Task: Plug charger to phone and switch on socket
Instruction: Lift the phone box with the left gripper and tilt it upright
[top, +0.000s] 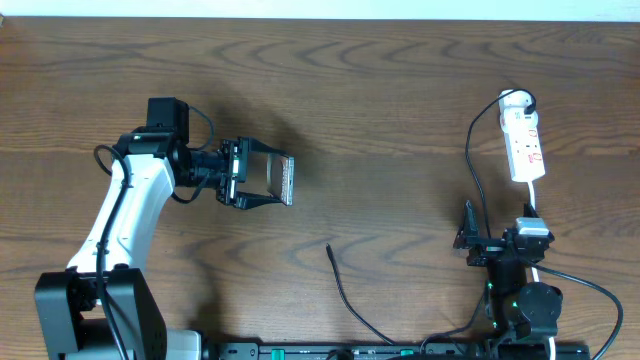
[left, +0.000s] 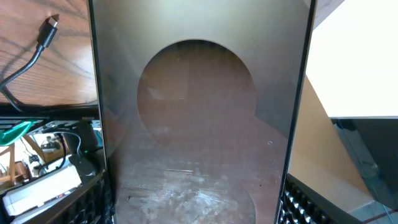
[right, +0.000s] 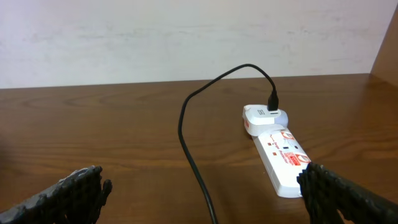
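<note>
Left gripper (top: 278, 181) closed across the phone (left: 199, 124), which fills the wrist view and shows edge-on from overhead; right gripper (right: 199, 190) spread fully, holding nothing. Best approach, I judge: hold the phone steady with its port end free, and send the right gripper to take the charger (top: 329, 248) just behind its plug tip, so the tip points true. That tip lies loose on the tabletop (top: 400, 90) between the arms, well left of the right gripper; socket (top: 526, 145) sits ahead of it.
</note>
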